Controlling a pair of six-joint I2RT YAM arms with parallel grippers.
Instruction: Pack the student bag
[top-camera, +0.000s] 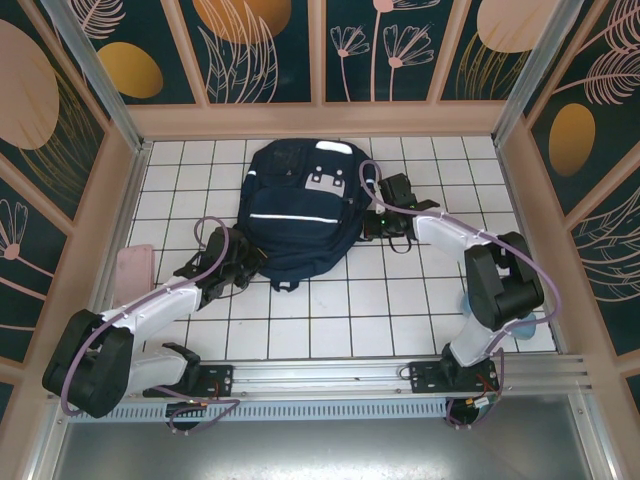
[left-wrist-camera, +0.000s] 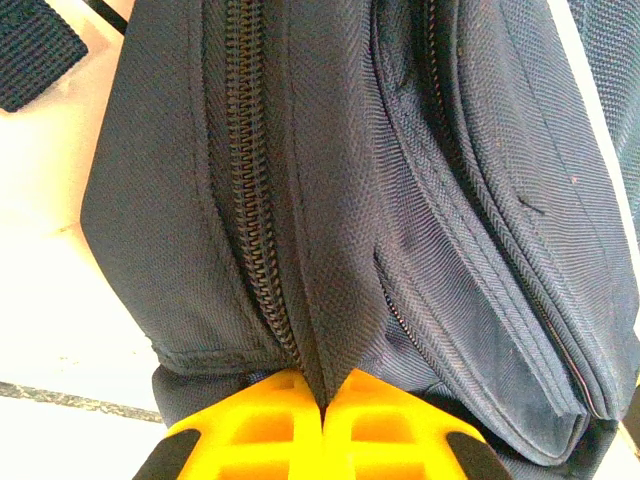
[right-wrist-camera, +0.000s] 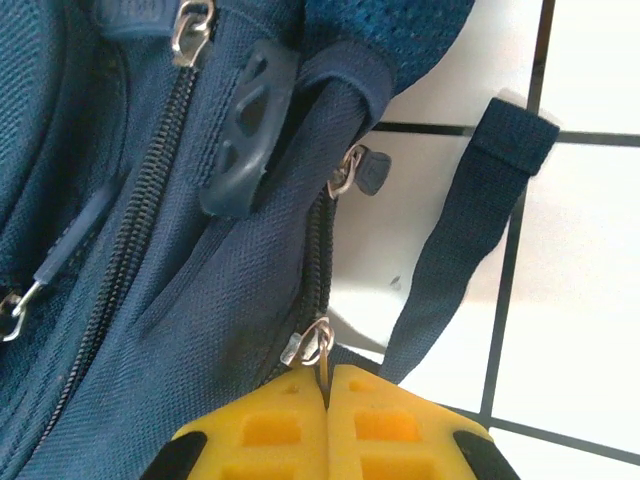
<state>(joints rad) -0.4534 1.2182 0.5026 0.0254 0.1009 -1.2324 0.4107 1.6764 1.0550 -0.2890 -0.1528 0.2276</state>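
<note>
Seen from above, the student bag (top-camera: 300, 215) lies flat on the white tiled counter (top-camera: 330, 320), in the middle and toward the far wall. It is navy blue, with a thin white stripe across it and pale patches near its far end. Your two arms reach in from the near edge, one to each side of the bag.

Your left gripper (top-camera: 232, 262) sits at the bag's near left corner. In its wrist view the left gripper (left-wrist-camera: 323, 405) has its yellow jaws pressed together on a raised fold of the bag's navy fabric, just beside a closed dark zipper (left-wrist-camera: 250, 180) that runs up the bag's side.

Your right gripper (top-camera: 385, 215) sits against the bag's right side, about midway along it. In its wrist view the right gripper (right-wrist-camera: 327, 385) has its yellow jaws together, clamped on a small metal zipper pull (right-wrist-camera: 312, 343) at the bag's edge. A dark blue rubber tab (right-wrist-camera: 245, 125) hangs from another zipper above it, and a navy strap (right-wrist-camera: 470, 220) trails over the tiles to the right.

A flat pink object (top-camera: 133, 268) lies at the counter's left edge, apart from the bag.
</note>
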